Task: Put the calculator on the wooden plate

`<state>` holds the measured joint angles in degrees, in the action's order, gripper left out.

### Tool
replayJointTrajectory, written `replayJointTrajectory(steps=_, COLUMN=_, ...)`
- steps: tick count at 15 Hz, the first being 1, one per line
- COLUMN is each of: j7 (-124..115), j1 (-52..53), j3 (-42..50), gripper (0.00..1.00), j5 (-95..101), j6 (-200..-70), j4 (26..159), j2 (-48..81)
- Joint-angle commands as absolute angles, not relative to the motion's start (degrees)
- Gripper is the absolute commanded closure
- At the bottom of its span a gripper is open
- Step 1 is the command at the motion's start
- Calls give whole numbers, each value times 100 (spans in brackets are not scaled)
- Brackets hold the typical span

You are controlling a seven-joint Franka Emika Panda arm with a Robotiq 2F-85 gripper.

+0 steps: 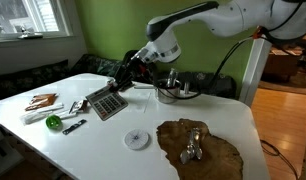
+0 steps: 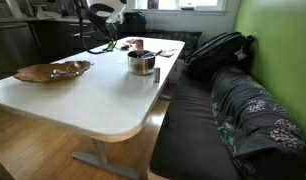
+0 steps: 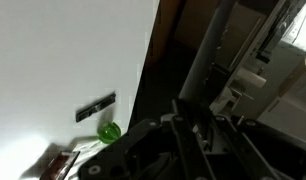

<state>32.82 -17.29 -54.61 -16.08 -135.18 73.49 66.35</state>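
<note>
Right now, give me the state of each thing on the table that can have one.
gripper: shut on the calculator.
calculator: held above the white table, not on the wooden plate.
wooden plate: flat on the table, small metal piece on it.
steel pot: upright on the table.
white disc: lying flat, apart from the plate.

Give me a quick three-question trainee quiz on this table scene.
1. True or false: the calculator lies on the wooden plate.
2. What already rests on the wooden plate? A) a shiny metal piece B) a green ball C) a steel pot
3. Fill in: the white disc lies on the white ____.
Key: 1 false, it is off the plate; 2 A; 3 table.
</note>
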Motion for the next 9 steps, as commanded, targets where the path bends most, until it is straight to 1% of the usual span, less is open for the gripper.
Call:
replayJointTrajectory(steps=1, j7=3251, j1=-2388, j3=-5108, gripper=96, j5=-1783, j6=-12728, j4=8690, j2=5483)
replayJointTrajectory(steps=4, j7=3524, j1=-2734, j3=-4847, gripper=96, j5=-1888, j6=-11927, j4=9475, j2=4708)
replayJointTrajectory(steps=7, j7=3930, j1=-2833, j3=-4433, gripper=96, j5=-1917, j6=-11353, j4=10305, j2=3878)
replayJointTrajectory(steps=9, j7=4238, j1=-2681, j3=-4020, gripper=96, j5=-1923, j6=-11560, j4=10876, j2=3329)
